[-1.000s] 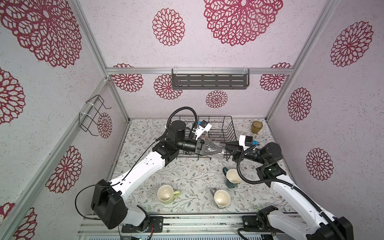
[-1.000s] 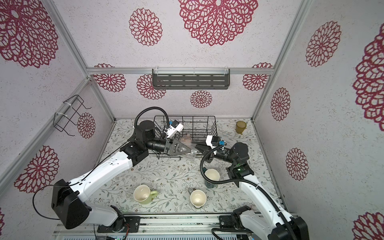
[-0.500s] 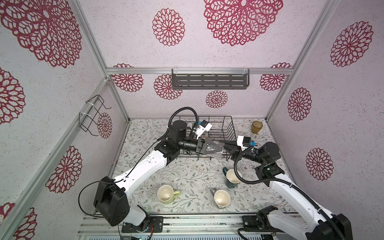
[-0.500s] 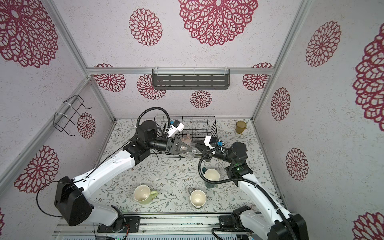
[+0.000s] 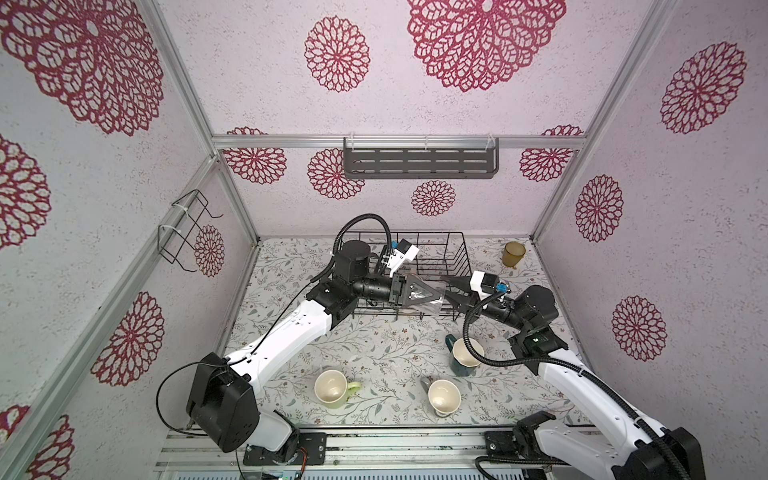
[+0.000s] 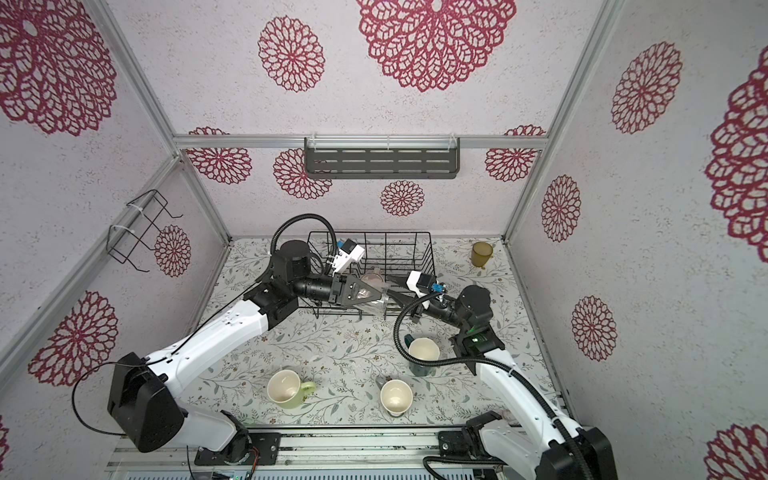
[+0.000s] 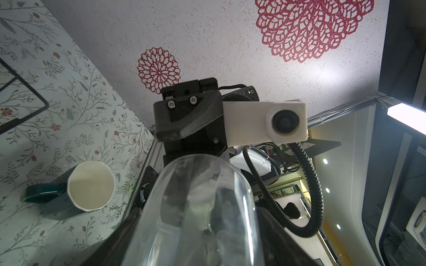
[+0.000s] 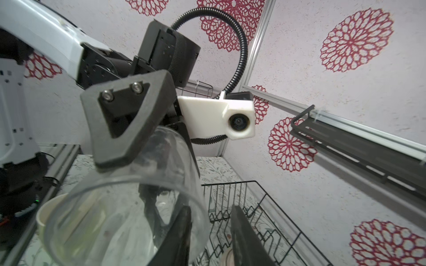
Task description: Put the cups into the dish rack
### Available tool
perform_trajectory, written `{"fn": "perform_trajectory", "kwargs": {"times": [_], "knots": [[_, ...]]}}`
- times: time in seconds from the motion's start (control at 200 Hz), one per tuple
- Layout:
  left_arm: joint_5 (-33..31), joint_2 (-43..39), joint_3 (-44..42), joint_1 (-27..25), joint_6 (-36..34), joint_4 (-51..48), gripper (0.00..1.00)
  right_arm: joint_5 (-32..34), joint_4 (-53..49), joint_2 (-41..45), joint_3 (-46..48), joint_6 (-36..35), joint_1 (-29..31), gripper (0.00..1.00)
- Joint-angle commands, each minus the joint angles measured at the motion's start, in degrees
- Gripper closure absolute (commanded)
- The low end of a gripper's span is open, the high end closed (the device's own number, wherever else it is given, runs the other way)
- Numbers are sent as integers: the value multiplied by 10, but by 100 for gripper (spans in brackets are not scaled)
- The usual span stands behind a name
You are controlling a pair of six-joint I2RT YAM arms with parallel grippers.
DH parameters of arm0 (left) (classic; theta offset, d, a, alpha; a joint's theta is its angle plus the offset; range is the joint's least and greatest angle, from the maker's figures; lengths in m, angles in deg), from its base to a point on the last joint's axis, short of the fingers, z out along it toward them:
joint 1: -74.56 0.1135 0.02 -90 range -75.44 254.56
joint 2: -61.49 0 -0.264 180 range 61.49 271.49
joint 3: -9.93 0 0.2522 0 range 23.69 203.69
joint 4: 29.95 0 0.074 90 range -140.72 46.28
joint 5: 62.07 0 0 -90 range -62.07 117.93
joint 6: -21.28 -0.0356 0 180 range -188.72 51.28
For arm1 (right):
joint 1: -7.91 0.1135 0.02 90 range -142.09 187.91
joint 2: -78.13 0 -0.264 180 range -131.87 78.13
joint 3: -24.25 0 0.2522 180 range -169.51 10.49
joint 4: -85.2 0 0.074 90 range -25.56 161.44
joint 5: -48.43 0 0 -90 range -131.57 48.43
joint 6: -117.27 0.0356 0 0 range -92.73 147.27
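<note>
While both arms meet above the rack's (image 5: 462,253) front edge, the glass (image 7: 207,207) lies on its side in mid-air between them, mouth toward the right arm. This looks like a handover, probably so the left arm can set it in the rack. Gripping the glass body from both sides, the left claw (image 5: 433,297) carries it. Jaws slightly parted, the right claw (image 5: 446,289) straddles the rim with one finger (image 8: 182,232) inside the mouth and the other outside; I cannot tell if either touches. The teal mug (image 5: 465,357), green mug (image 5: 332,386), grey mug (image 5: 444,399) and amber cup (image 5: 514,254) stand on the table (image 5: 374,345), outside the rack.
</note>
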Motion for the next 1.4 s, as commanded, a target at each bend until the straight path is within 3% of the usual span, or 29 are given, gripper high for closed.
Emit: {"fn": "perform_trajectory", "kwargs": {"times": [0.0,0.125,0.24,0.33,0.38,0.5,0.606,0.681,0.781,0.961,1.161,1.256,1.396], "knots": [[-47,-29,-16,26,-15,-14,38,84,-14,15,-3,-7,-3,59],[-91,-35,-11,53,-45,-77,39,181,-56,22,-7,5,-3,50],[-176,-48,-4,65,-107,-168,39,287,-104,7,-20,23,-4,46],[-245,-46,17,70,-149,-247,42,397,-160,-25,-39,87,-11,26],[-283,-44,30,72,-165,-287,42,447,-199,-51,-57,126,-18,23],[-362,-43,40,73,-191,-330,43,472,-295,-120,-113,182,-48,23],[-376,-33,60,74,-201,-354,42,480,-385,-186,-169,277,-92,24],[-392,-24,76,75,-209,-369,42,458,-440,-242,-218,303,-114,30],[-425,-15,95,75,-217,-396,42,443,-487,-305,-272,282,-115,36],[-421,2,117,78,-214,-427,42,431,-532,-394,-351,244,-114,43],[-449,-16,106,82,-215,-437,41,390,-578,-481,-441,207,-115,67],[-459,-28,93,91,-213,-436,41,362,-602,-508,-471,163,-113,87],[-462,-45,96,108,-217,-453,41,354,-616,-514,-483,113,-97,97]]}}
